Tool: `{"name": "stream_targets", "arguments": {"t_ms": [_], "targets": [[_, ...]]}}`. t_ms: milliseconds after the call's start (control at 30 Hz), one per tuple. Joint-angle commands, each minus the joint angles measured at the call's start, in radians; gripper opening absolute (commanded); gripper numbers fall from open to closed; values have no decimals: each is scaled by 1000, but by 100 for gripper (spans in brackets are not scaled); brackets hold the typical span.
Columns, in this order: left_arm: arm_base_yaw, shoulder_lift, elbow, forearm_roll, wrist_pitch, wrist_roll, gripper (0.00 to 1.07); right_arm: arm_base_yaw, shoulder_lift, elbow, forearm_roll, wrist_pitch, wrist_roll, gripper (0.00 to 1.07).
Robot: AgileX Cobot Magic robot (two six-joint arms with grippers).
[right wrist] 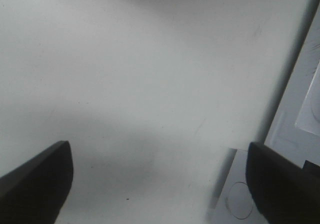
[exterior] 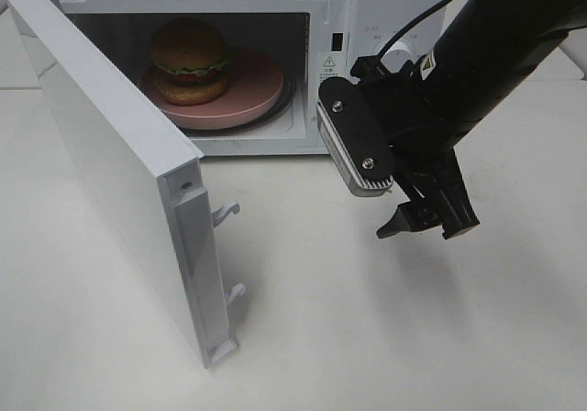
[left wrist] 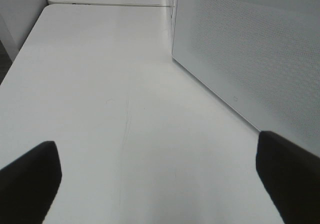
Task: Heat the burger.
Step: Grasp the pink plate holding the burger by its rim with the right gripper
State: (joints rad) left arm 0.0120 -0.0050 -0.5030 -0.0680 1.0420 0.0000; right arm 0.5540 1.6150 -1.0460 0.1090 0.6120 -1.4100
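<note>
Burger (exterior: 190,61) on pink plate (exterior: 260,94) inside microwave (exterior: 390,7), door (exterior: 101,145) wide. Right hand (exterior: 422,230) spread, empty, near opening; left hand (left wrist: 160,179) spread too.

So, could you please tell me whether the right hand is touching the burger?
Apart. The exterior high view shows the right hand outside the microwave, over the table, while the burger sits inside on the pink plate.

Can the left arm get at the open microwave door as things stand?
Probably yes: the white microwave door stands open toward the left gripper, its outer face close ahead; jaws open, empty, only white tabletop between.
</note>
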Motion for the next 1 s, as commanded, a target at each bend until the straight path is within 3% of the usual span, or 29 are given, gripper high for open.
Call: {"name": "stream_targets", "arguments": {"t_ms": [33, 433, 1000], "targets": [[0, -20, 4, -8, -6, 0, 98, 0, -4, -8, -10, -12, 10, 93], [0, -20, 4, -8, -6, 0, 98, 35, 75, -88, -217, -131, 143, 90], [0, -20, 4, -8, -6, 0, 98, 69, 194, -201, -236, -239, 155, 88]]}}
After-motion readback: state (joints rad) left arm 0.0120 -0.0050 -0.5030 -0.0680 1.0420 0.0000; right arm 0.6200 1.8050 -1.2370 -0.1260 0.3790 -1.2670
